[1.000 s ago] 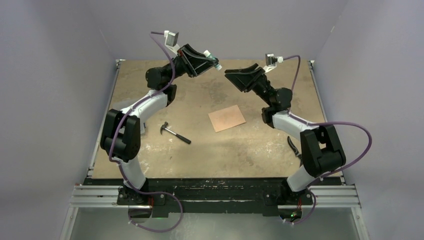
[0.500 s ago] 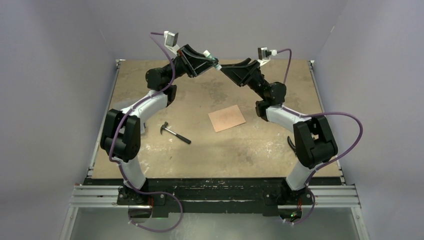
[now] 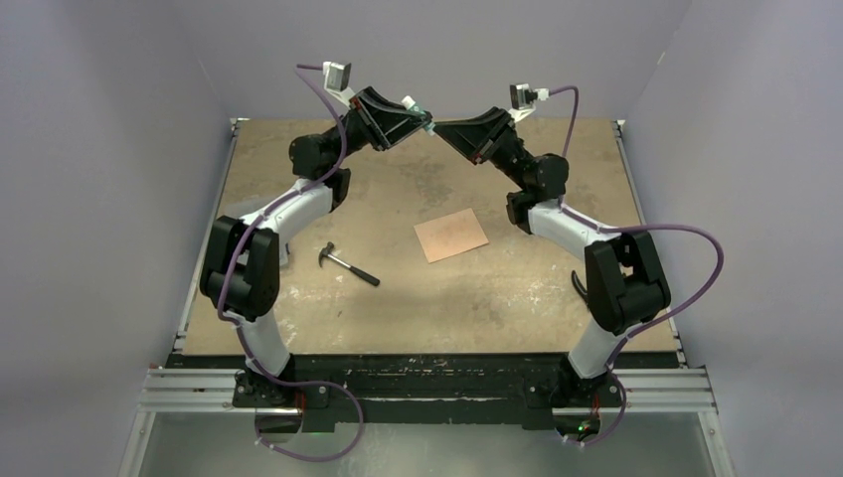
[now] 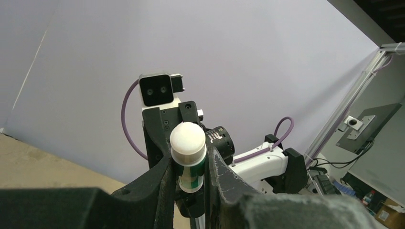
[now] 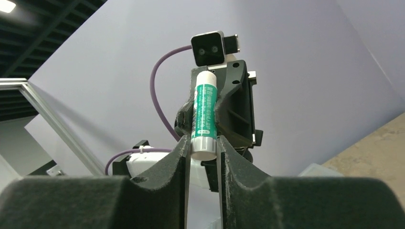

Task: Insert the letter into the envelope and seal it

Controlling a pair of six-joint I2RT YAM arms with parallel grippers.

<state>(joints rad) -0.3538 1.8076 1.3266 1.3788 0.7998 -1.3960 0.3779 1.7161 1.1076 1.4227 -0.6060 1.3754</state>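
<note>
Over the last second the right gripper (image 5: 203, 151) moves in a short way in the overhead view to meet the left gripper (image 4: 189, 174) at top centre. It narrows from a wide spread until its fingers pinch the white end of the glue stick (image 5: 204, 109). The left gripper clamps the stick's green body, unchanged. This sets up pulling the cap off, the first move of sealing. The envelope (image 3: 451, 237) lies flat on the table (image 3: 298, 318) at frame centre, well below both grippers. No flap or separate letter shows from this height, so the letter is probably already inside.
</note>
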